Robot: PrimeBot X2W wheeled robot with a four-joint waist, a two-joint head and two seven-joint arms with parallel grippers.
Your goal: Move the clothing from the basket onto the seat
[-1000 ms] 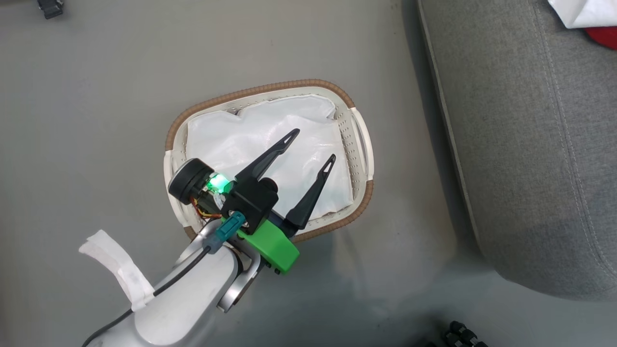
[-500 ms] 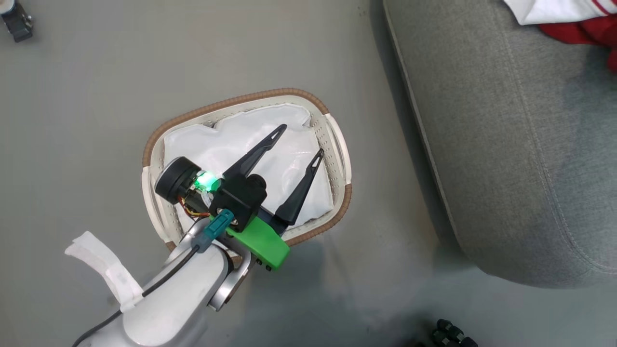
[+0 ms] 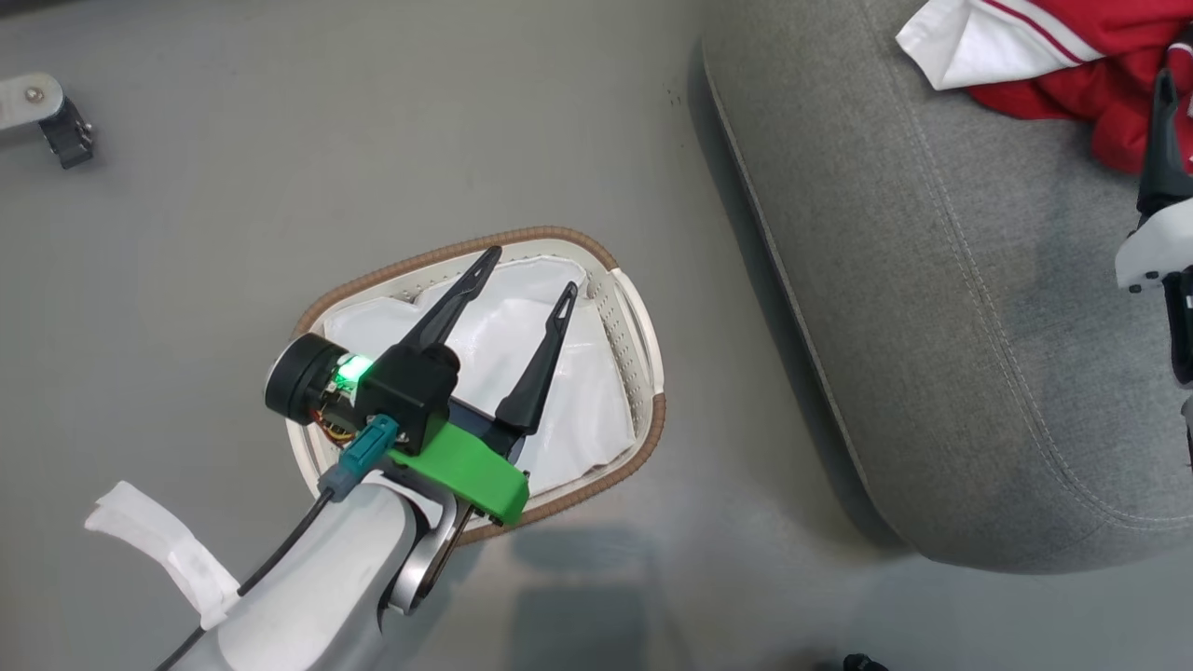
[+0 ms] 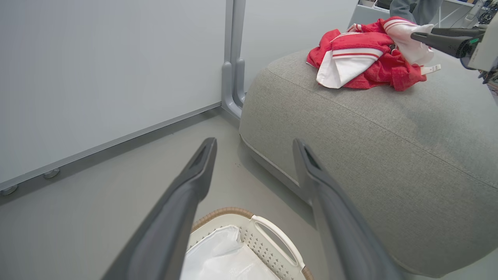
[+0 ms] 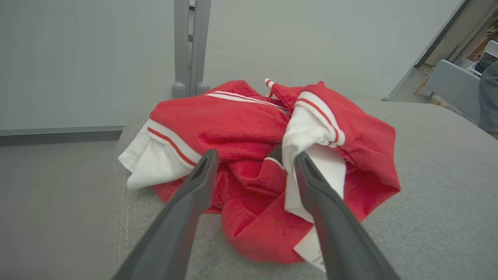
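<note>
The red clothing (image 3: pixel 1053 65) with white trim lies bunched on the grey seat (image 3: pixel 932 326), which also fills the right of the left wrist view (image 4: pixel 389 128). My right gripper (image 5: pixel 255 155) is open, low over the seat, its fingers just short of the clothing (image 5: pixel 241 128) and holding nothing. One of its fingers (image 3: pixel 1163 130) shows at the head view's right edge. The basket (image 3: pixel 626 335) stands on the floor left of the seat, with a white liner sheet (image 3: pixel 578 410) inside. My left gripper (image 3: pixel 530 270) hangs open and empty above the basket (image 4: pixel 272 233).
A grey wall with an upright post (image 4: pixel 233 58) runs behind the seat. A metal foot with a dark caster (image 3: pixel 56 121) rests on the floor at the far left. Bare grey floor surrounds the basket.
The camera has swung, bringing more of the seat, the clothing and my right gripper into the picture. My left gripper's tips now lie nearer the basket's far rim.
</note>
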